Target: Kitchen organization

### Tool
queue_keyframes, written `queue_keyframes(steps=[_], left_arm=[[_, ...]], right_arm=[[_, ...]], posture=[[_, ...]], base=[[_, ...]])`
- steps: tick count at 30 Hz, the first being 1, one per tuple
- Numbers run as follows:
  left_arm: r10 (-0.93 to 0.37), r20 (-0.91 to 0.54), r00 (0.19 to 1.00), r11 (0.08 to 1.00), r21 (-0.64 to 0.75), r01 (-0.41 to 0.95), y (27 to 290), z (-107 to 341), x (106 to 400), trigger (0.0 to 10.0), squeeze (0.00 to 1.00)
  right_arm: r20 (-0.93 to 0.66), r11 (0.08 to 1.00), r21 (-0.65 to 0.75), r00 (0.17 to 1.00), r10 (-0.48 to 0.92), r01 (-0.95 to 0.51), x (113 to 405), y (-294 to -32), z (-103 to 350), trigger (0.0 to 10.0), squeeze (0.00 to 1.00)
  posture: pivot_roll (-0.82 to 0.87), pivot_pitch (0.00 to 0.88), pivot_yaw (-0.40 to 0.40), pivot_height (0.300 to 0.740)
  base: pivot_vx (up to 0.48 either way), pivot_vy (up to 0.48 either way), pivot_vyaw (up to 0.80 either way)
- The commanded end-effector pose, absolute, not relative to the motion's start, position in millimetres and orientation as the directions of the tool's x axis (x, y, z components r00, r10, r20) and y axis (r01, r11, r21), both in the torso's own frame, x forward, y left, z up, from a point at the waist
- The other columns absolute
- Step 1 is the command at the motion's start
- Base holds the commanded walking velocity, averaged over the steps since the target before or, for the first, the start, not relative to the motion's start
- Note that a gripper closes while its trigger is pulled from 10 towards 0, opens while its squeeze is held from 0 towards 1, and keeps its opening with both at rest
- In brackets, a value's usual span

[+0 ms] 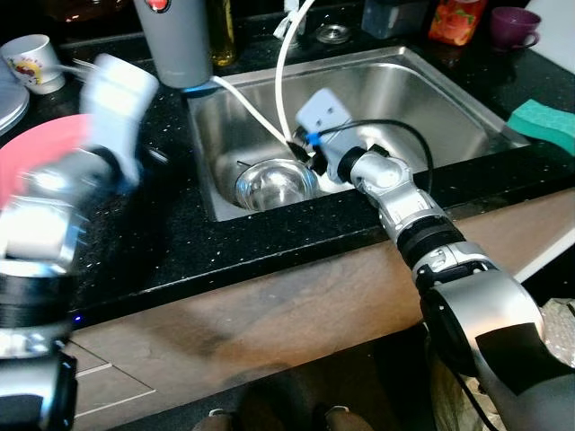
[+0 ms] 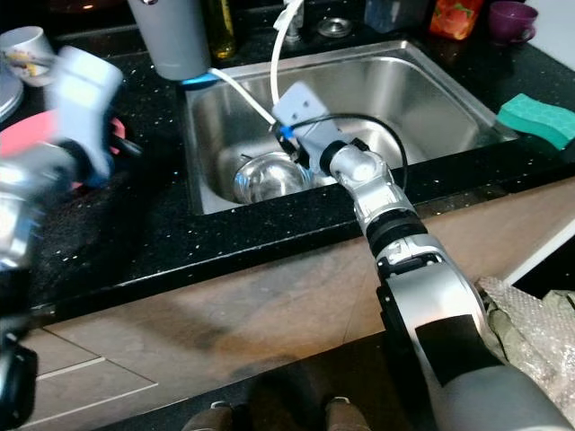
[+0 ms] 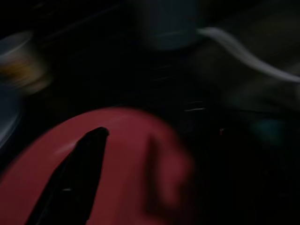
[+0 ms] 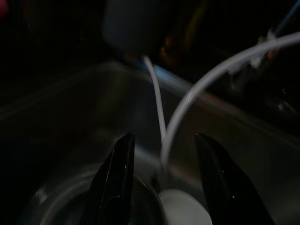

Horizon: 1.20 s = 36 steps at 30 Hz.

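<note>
**Right gripper spread over the steel bowl in the sink**

The right gripper (image 4: pixel 161 180) reaches down into the steel sink (image 1: pixel 449 108), its two black fingers (image 4: pixel 117 178) set well apart with nothing clamped between them. A pale rounded object, too dim to identify, sits just below the gap, and a white hose (image 4: pixel 201 84) runs down between the fingertips. The steel bowl (image 1: pixel 274 182) lies on the sink floor directly under and just beside the fingers.

The left gripper (image 3: pixel 70 183) hovers over the red plate (image 3: pixel 122 159) on the black countertop (image 1: pixel 162 242); blur hides its second finger, so its spread cannot be told.

Farther back stand a grey container (image 1: pixel 175 40), a white mug (image 1: pixel 34 61), a green sponge (image 1: pixel 544 121) and a purple cup (image 1: pixel 514 25).
</note>
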State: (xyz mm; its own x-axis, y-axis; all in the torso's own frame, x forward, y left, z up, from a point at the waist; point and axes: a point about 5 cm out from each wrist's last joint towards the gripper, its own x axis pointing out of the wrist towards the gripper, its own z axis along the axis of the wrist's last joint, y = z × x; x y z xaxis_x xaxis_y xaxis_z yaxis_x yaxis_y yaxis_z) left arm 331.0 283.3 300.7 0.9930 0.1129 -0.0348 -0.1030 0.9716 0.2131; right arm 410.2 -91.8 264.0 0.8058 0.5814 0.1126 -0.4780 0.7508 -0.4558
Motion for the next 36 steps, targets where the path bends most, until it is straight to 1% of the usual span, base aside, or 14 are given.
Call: queue_keyframes(steps=[1,2,3,4,5,6,7,9,10,16,22,23,25,36], left_arm=[[0.241,-0.081,0.967,0.961,0.162,-0.226,311.8,296.8,325.3,10.0,1.0],[0.288,-0.089,0.954,0.951,0.143,-0.274,322.3,296.8,322.3,10.0,1.0],[0.288,-0.089,0.954,0.951,0.143,-0.274,322.3,296.8,322.3,10.0,1.0],[0.341,-0.129,0.931,0.938,0.106,-0.329,336.7,293.5,317.6,10.0,0.85],[0.388,-0.169,0.906,0.922,0.059,-0.384,348.7,289.7,313.1,10.0,0.85],[0.388,-0.169,0.906,0.922,0.059,-0.384,348.7,289.7,313.1,10.0,0.85],[0.411,-0.192,0.891,0.908,0.005,-0.418,358.3,286.9,308.8,10.0,0.52],[0.411,-0.192,0.891,0.908,0.005,-0.418,358.3,286.9,308.8,10.0,0.52],[0.469,-0.226,0.854,0.859,-0.109,-0.501,378.4,280.5,299.1,10.0,0.0],[0.535,-0.253,0.806,0.796,-0.167,-0.581,399.0,274.1,286.8,10.0,0.0],[0.523,-0.298,0.799,0.77,-0.237,-0.592,404.2,263.3,285.0,10.0,0.0],[0.471,-0.341,0.814,0.763,-0.306,-0.57,399.4,253.1,288.7,10.0,0.0],[0.425,-0.366,0.828,0.758,-0.357,-0.546,394.0,246.9,292.5,10.0,0.0],[0.272,-0.393,0.878,0.758,-0.474,-0.447,365.3,239.5,311.5,10.0,0.0]], right_arm=[[0.144,0.751,-0.41,0.776,0.614,-0.518,406.8,-82.7,267.4,10.0,0.0],[0.153,0.751,-0.398,0.769,0.62,-0.527,405.5,-81.0,267.8,10.0,0.0],[0.153,0.751,-0.398,0.769,0.62,-0.527,405.5,-81.0,267.8,10.0,0.0],[0.163,0.745,-0.394,0.757,0.633,-0.539,403.1,-77.9,267.9,10.0,0.0],[0.168,0.737,-0.394,0.745,0.645,-0.549,401.0,-75.0,267.6,10.0,0.0],[0.168,0.737,-0.394,0.745,0.645,-0.549,401.0,-75.0,267.6,10.0,0.0],[0.173,0.731,-0.391,0.736,0.655,-0.559,399.1,-72.6,267.4,10.0,0.0],[0.173,0.731,-0.391,0.736,0.655,-0.559,399.1,-72.6,267.4,10.0,0.0],[0.182,0.728,-0.374,0.724,0.665,-0.574,395.6,-69.6,265.8,10.0,0.0],[0.176,0.724,-0.362,0.72,0.672,-0.587,391.2,-70.5,261.5,10.0,0.0],[0.164,0.72,-0.366,0.72,0.674,-0.59,388.4,-71.9,257.4,10.0,0.0],[0.159,0.716,-0.373,0.719,0.676,-0.59,387.1,-71.9,256.1,10.0,0.0],[0.158,0.714,-0.376,0.719,0.677,-0.59,386.7,-71.9,256.1,10.0,0.0],[0.153,0.718,-0.376,0.725,0.671,-0.585,384.1,-74.4,256.4,10.0,0.0]], posture=[[0.06,0.147,0.007,0.74],[0.06,0.147,0.007,0.74],[0.06,0.147,0.007,0.74],[0.06,0.147,0.007,0.74],[0.06,0.148,0.005,0.74],[0.06,0.148,0.005,0.74],[0.06,0.151,0.004,0.74],[0.06,0.151,0.004,0.74],[0.06,0.154,0.0,0.74],[0.06,0.157,-0.001,0.74],[0.06,0.158,0.001,0.74],[0.06,0.158,0.001,0.74],[0.06,0.158,0.0,0.74],[0.05,0.151,0.005,0.74]], base=[[0.0,0.0,0.0],[0.0,0.0,0.0],[0.0,0.0,0.0],[0.0,0.0,0.0],[0.0,0.0,0.0],[0.0,0.0,0.0],[0.0,0.0,0.0],[0.0,0.0,0.0],[0.0,0.0,0.0],[0.0,0.0,0.0],[0.0,0.0,0.0],[0.0,0.0,0.0],[0.0,0.0,0.0],[0.0,0.0,0.0]])
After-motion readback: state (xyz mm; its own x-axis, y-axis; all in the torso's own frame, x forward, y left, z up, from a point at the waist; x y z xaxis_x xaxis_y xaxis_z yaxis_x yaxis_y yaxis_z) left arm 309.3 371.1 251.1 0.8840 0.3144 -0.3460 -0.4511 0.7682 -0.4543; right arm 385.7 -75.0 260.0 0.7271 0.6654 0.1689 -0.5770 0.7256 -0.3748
